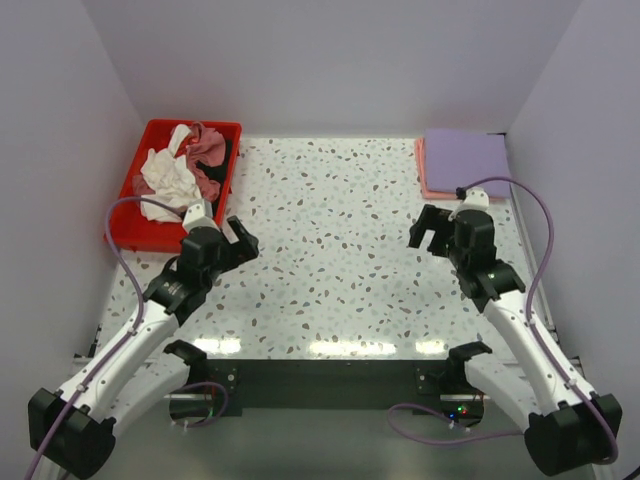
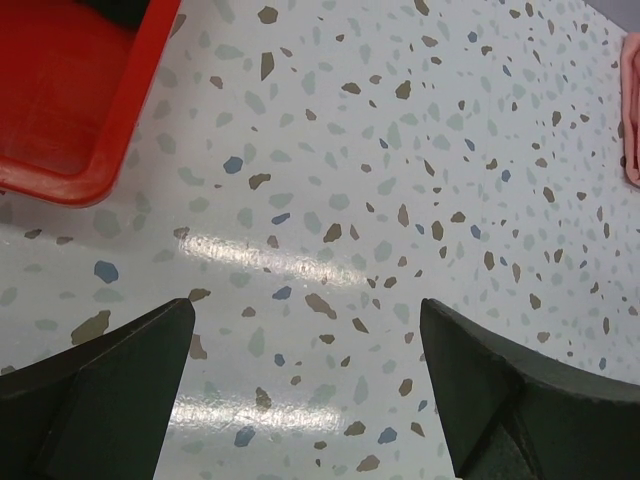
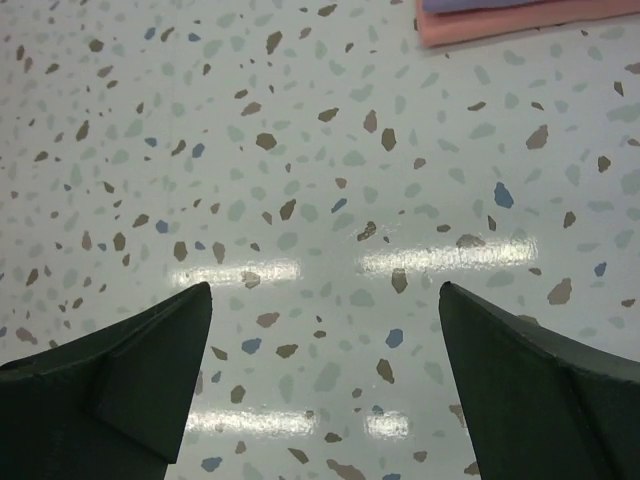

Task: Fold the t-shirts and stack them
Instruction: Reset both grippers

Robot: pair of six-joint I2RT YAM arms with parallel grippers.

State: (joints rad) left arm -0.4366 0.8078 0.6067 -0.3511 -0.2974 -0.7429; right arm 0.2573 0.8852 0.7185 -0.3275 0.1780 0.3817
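Table (image 1: 330,250) middle lay open for passage; red tray (image 1: 140,238) stood far-left corner, folded t-shirts (image 1: 465,155) far-right.

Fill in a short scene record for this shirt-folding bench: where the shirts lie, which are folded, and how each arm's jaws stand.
folded stack: lavender shirt on top of salmon-pink shirt, far right corner of the table
unfolded pile: white shirt and dusty-rose shirt, crumpled together in the red tray, far left
left jaws: open, holding nothing, over bare table beside the tray
right jaws: open, holding nothing, over bare table just short of the stack
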